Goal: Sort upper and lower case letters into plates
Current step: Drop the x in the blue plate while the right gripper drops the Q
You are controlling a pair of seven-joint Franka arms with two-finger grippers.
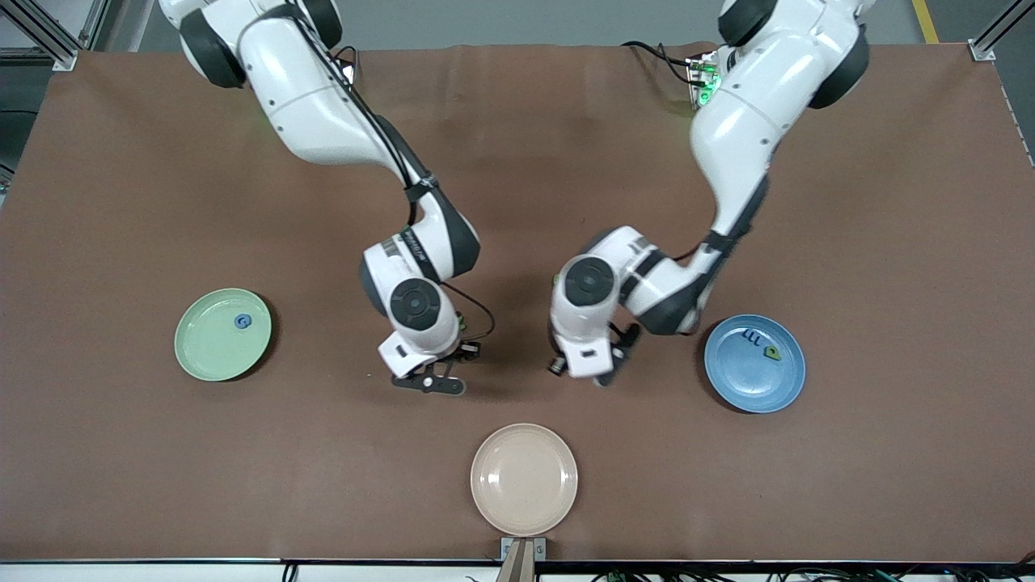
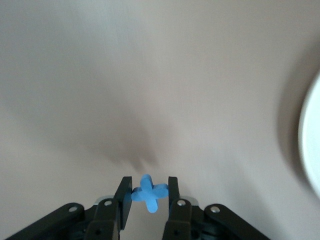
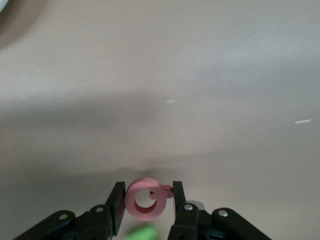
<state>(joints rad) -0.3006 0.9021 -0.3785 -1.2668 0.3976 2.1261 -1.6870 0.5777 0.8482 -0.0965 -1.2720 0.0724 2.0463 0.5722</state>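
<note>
My left gripper (image 1: 602,373) (image 2: 148,186) is shut on a blue cross-shaped letter (image 2: 148,192), low over the middle of the brown table. The blue plate (image 1: 788,380) holds a dark blue letter (image 1: 752,337) and a green letter (image 1: 772,352). My right gripper (image 1: 433,381) (image 3: 148,190) is shut on a pink ring-shaped letter (image 3: 146,200), over the middle of the table. The pale green plate (image 1: 202,347), toward the right arm's end, holds one blue letter (image 1: 242,322). Neither held letter shows in the front view.
A cream-beige plate (image 1: 524,478) lies near the table's front edge, nearer to the front camera than both grippers. A pale plate rim (image 2: 312,145) shows at the edge of the left wrist view. A blurred green shape (image 3: 142,234) shows under the right gripper's fingers.
</note>
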